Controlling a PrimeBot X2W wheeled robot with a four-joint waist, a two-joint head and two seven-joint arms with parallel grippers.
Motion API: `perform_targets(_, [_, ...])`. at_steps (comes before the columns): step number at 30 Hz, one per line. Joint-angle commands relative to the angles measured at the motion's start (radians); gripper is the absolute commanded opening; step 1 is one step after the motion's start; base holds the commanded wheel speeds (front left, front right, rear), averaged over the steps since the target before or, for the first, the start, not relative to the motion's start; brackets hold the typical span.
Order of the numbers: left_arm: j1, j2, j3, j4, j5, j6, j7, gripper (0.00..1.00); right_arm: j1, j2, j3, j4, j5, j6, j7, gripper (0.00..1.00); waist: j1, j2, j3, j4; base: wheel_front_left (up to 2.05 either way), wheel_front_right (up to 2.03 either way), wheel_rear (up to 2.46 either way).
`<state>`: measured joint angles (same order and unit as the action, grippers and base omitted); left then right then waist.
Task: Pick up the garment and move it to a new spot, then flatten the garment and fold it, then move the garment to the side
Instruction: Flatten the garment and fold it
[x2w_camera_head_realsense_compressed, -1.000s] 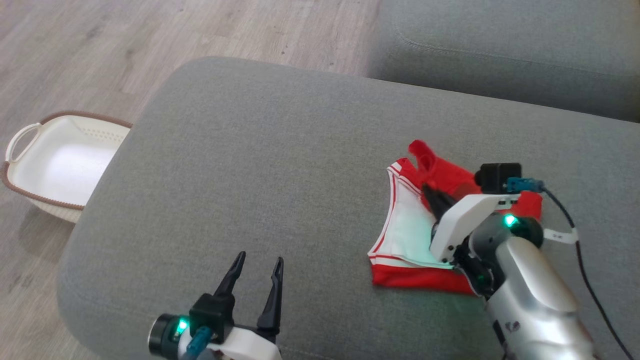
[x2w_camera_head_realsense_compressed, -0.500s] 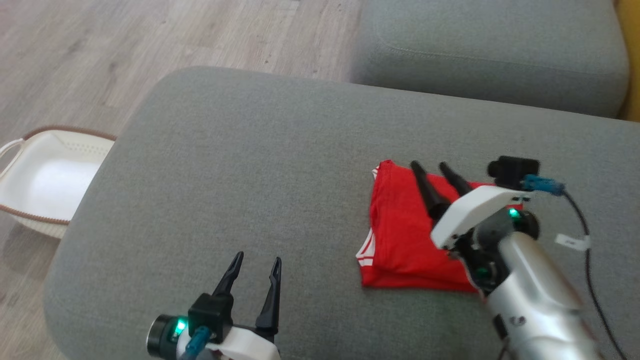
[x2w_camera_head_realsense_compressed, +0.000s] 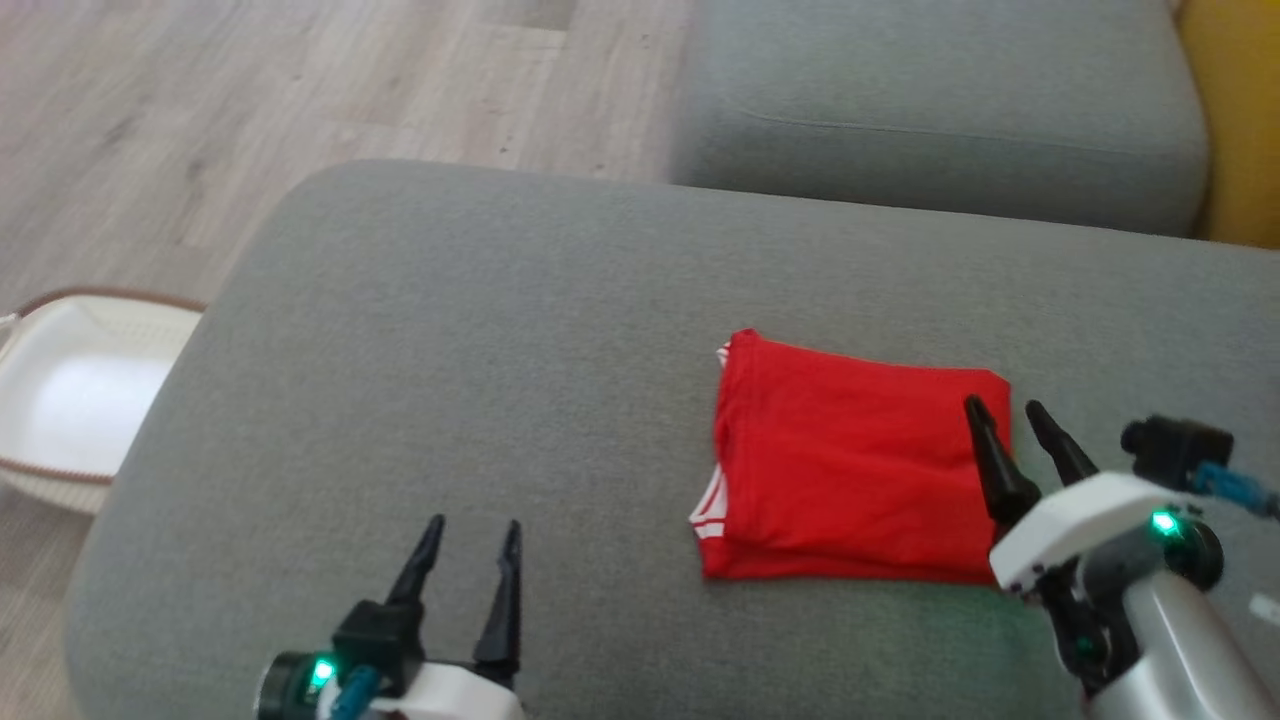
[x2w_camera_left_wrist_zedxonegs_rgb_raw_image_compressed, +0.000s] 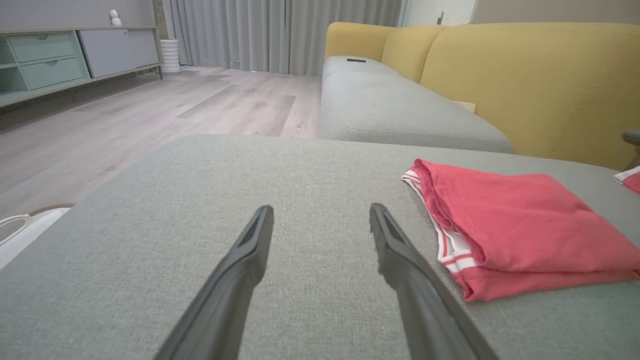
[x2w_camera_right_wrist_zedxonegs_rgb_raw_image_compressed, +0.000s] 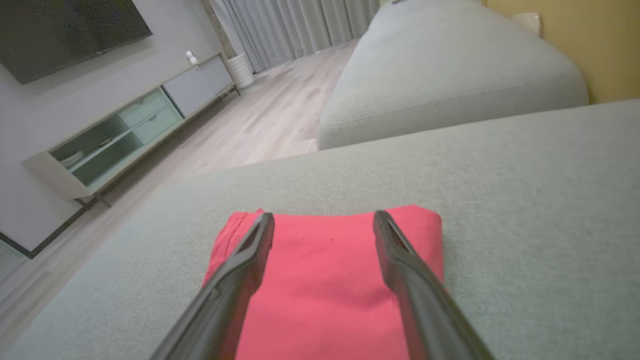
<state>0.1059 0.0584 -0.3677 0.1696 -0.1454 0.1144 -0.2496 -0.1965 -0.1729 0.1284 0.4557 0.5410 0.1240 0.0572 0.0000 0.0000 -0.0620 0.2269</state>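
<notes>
Lying folded into a flat, roughly square packet, the red garment (x2w_camera_head_realsense_compressed: 850, 470) rests on the right half of the grey, coarse-woven sofa cushion (x2w_camera_head_realsense_compressed: 480, 320). Its soft knit shows faint creases, and white striped trim peeks out at the layered left edge. The right end effector (x2w_camera_head_realsense_compressed: 1000, 403) stands at the garment's right edge, its two slim, tapered dark fingers apart with nothing between them, tips over the red cloth. The left end effector (x2w_camera_head_realsense_compressed: 475, 522), fingers likewise spread and empty, sits well to the garment's left over bare cushion. A white plastic basket (x2w_camera_head_realsense_compressed: 90, 330) with a brown rim stands on the pale wood-plank floor (x2w_camera_head_realsense_compressed: 200, 90).
</notes>
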Motion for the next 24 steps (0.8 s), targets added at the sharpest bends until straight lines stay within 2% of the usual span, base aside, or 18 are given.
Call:
perform_targets(1, [-0.031,-0.007,0.046,-0.039,-0.011,0.001,-0.012,1.00,-0.014,-0.019,0.021,-0.055,-0.014,0.007,-0.025,1.00,0.0000,0.0000,-0.004,-0.021,0.00,0.00,0.00])
perform_targets(8, [-0.005,-0.008,0.097,-0.056,-0.015,0.001,-0.012,1.00,0.102,-0.029,0.056,-0.130,-0.084,0.007,-0.150,1.00,0.0000,0.0000,-0.026,-0.092,0.00,0.00,0.00])
perform_targets(14, [0.015,-0.008,0.124,-0.064,-0.014,-0.002,-0.012,1.00,0.176,0.006,0.030,-0.118,-0.163,0.007,-0.279,1.00,0.0000,0.0000,-0.044,-0.126,0.00,0.00,0.00])
perform_targets(20, [0.040,-0.008,0.135,-0.066,-0.009,-0.012,-0.012,1.00,0.252,0.055,0.003,-0.105,-0.288,0.007,-0.317,1.00,0.0000,0.0000,-0.068,-0.146,0.00,0.00,0.00])
perform_targets(24, [0.059,-0.008,0.139,-0.061,-0.003,-0.019,-0.012,1.00,0.293,0.084,-0.017,-0.144,-0.350,0.007,-0.318,1.00,0.0000,0.0000,-0.082,-0.155,0.00,0.00,0.00])
